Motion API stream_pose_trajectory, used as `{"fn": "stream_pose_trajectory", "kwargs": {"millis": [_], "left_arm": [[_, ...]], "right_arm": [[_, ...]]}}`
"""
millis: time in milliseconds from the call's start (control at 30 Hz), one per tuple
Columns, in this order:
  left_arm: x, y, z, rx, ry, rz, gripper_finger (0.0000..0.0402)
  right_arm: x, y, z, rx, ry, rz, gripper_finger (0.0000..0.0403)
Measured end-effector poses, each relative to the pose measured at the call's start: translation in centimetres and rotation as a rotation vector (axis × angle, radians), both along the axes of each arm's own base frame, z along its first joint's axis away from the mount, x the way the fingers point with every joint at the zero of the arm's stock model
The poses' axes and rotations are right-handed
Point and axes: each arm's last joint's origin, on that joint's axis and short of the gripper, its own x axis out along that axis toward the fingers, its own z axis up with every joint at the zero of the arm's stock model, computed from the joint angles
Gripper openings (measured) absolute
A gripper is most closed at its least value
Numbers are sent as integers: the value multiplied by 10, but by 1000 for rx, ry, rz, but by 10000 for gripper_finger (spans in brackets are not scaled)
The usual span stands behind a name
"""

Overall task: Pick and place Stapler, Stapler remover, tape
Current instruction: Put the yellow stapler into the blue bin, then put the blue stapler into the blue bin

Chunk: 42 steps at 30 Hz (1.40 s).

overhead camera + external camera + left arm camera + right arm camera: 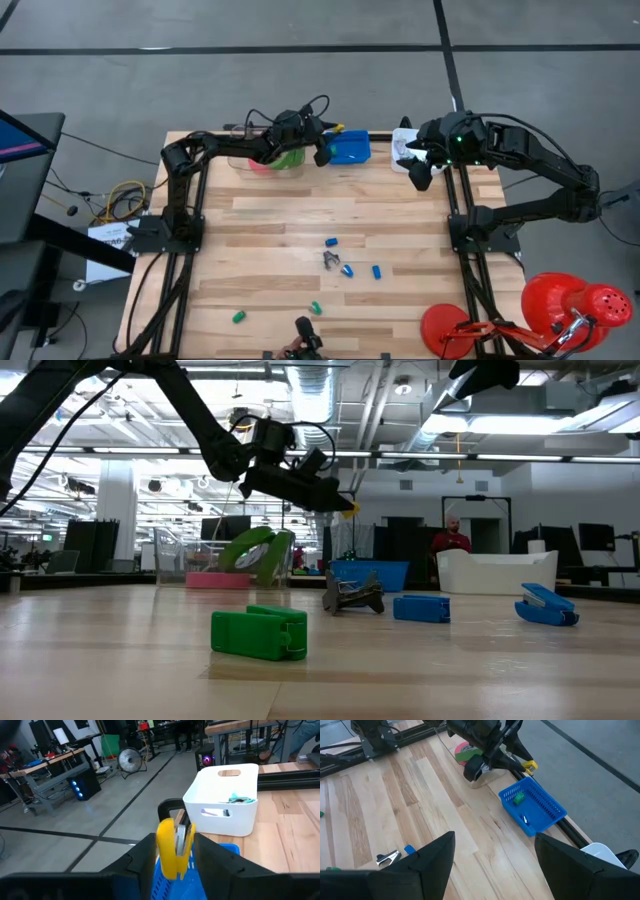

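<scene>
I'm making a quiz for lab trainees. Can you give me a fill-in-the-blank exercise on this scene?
1. The left gripper holds a small ____ object over the blue basket.
2. The white bin stands beside the ____ basket.
3. The right gripper has its fingers ____.

Missing words: yellow; blue; open
</scene>
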Motion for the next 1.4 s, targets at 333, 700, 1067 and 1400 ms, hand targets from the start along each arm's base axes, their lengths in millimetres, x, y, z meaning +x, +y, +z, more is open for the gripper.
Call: {"fn": "stream_pose_trajectory", "kwargs": {"millis": [333,700,1067,1400], "left_arm": [[0,0,-1,-64,-22,10,213],[5,-35,38,-80,-67,-65,225],[3,-114,66,-196,154,-227,225],[8,-172,60,-310,272,-251,225]], "right_arm": [[0,0,0,1,0,2,265],[0,0,0,-9,5,12,265],[0,0,0,-10,5,12,265],[0,0,0,-10,5,11,265]]}}
